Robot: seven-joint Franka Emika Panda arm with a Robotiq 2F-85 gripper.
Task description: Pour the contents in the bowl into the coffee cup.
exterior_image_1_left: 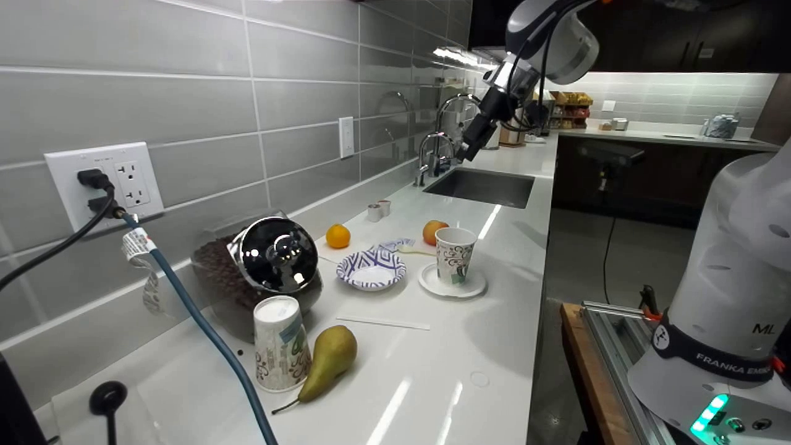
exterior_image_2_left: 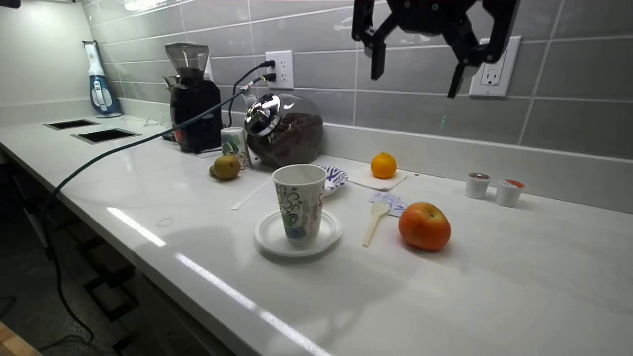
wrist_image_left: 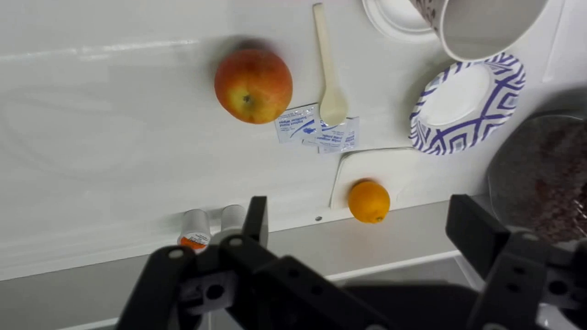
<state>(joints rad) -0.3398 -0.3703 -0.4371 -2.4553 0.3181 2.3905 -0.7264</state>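
The bowl (exterior_image_1_left: pixel 371 281) is white with a blue pattern and stands on the counter in both exterior views (exterior_image_2_left: pixel 336 179). It also shows in the wrist view (wrist_image_left: pixel 451 98). Its inside looks plain white; I see no dark contents in it. No orange-tan cup shows; the coffee cup (exterior_image_1_left: pixel 455 256) appears as an upright white paper cup with a printed pattern (exterior_image_2_left: pixel 300 207). It stands on a white saucer (exterior_image_2_left: pixel 267 238), and the wrist view (wrist_image_left: pixel 490 27) shows its mouth. My gripper (exterior_image_2_left: pixel 415 84) is open and empty, high above the counter, apart from everything (wrist_image_left: pixel 358 206).
A tilted glass jar (exterior_image_2_left: pixel 296 133) of dark beans lies beside the bowl. An apple (exterior_image_2_left: pixel 424 226), a spoon (exterior_image_2_left: pixel 373 222), an orange (exterior_image_2_left: pixel 384 165) and small pods (exterior_image_2_left: pixel 477 186) are nearby. An upturned cup (exterior_image_1_left: pixel 281 346), a pear (exterior_image_1_left: pixel 330 361) and a blue cable (exterior_image_1_left: pixel 204 327) are also here.
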